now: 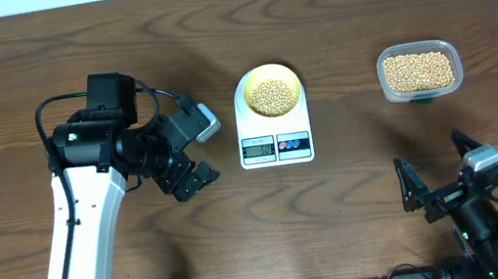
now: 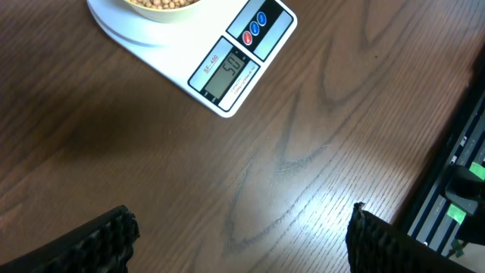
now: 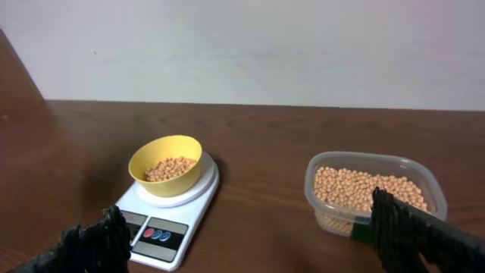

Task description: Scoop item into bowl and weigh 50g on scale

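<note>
- The scale (image 1: 276, 145) is seen at the centre of the overhead frame on the wooden table (image 1: 328, 9), with its display and three buttons turned toward the lower edge.
- The yellow bowl (image 1: 265, 70) is set on the scale's round platform, and a heap of tan beans (image 1: 271, 96) is held in it.
- A clear plastic tub (image 1: 383, 75), filled with the same beans, is placed at the upper right, well apart from the scale.
- The left gripper (image 1: 192, 182) is held just left of the scale over bare table; its jaws are spread wide and nothing is gripped.
- The right gripper (image 1: 426, 149) is found at the lower right, below the tub, with its jaws fully parted and nothing between them.
</note>
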Controlling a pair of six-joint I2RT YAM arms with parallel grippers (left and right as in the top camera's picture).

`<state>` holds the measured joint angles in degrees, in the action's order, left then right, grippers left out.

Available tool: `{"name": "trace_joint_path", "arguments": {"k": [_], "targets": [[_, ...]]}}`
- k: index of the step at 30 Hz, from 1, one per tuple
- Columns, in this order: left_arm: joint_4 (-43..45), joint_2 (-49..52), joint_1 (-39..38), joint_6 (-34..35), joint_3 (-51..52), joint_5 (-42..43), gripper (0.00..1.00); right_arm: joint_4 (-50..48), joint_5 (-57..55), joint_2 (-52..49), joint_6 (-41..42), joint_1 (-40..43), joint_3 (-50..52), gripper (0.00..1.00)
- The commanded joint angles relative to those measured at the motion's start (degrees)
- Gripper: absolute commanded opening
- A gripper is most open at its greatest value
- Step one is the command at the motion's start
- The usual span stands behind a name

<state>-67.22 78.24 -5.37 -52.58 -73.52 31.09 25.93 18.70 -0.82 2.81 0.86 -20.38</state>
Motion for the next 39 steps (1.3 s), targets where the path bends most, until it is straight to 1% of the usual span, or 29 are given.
{"name": "trace_joint_path", "arguments": {"k": [1, 5, 10, 13, 17, 21, 39], "targets": [[-0.20, -0.07, -0.13, -0.50, 0.28, -0.33, 0.91, -0.46, -4.46, 0.52, -2.67, -1.90, 2.34, 0.99], [-0.20, -0.07, -0.13, -0.50, 0.28, -0.35, 0.90, -5.79, -6.82, 0.55, -2.71, -2.25, 6.88, 0.99], [-0.20, -0.07, -0.13, -0.50, 0.28, -0.35, 0.90, -17.75, -6.75, 0.55, -2.91, -2.27, 15.80, 0.99], [-0.20, -0.07, -0.13, -0.50, 0.28, -0.33, 0.90, -22.60, -6.75, 0.55, -2.91, -2.49, 19.39, 0.99], [-0.17, -0.07, -0.13, -0.50, 0.28, -0.33, 0.91, -22.49, -7.72, 0.55, -3.17, -2.75, 20.06, 0.99], [-0.17, -0.07, -0.13, -0.50, 0.28, -0.33, 0.90, -22.32, -8.94, 0.55, -5.68, -3.74, 20.06, 0.99], [-0.20, -0.07, -0.13, -0.50, 0.28, -0.33, 0.91, -22.38, -8.92, 0.50, -5.66, -3.74, 20.06, 0.99]]}}
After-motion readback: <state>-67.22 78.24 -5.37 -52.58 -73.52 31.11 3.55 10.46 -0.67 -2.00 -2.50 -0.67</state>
